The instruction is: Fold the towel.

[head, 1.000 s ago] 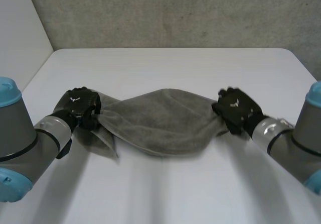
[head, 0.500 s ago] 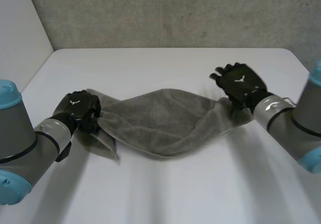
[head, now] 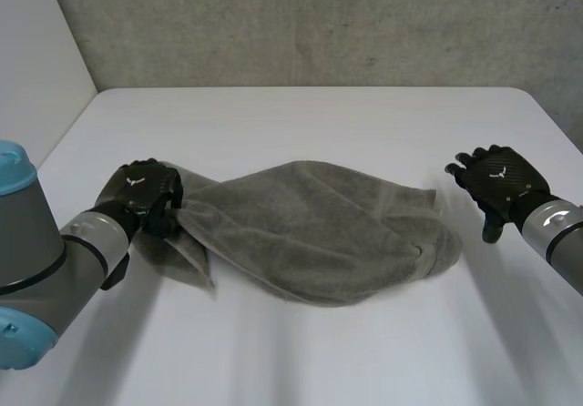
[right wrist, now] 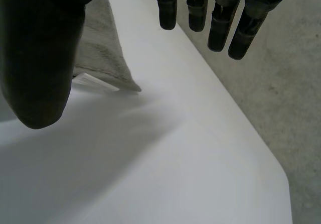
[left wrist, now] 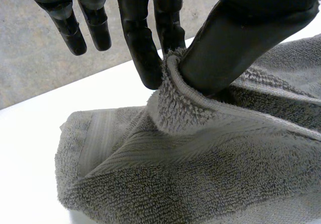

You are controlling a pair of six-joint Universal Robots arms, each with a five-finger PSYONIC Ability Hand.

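The towel (head: 319,233) lies bunched on the table (head: 301,119). The left hand (head: 144,192) pinches one end of the towel between thumb and fingers (left wrist: 143,48). The right hand (head: 496,183), fingers released and empty, hovers near the towel's other end. A one-handed pull risks dragging the towel askew.

You are in what seems a robot test lab: a white table (head: 301,115), a rough grey wall (head: 319,24) behind it, a plain white panel (head: 36,69) at one side, and grey arms (head: 41,260) with blue caps.
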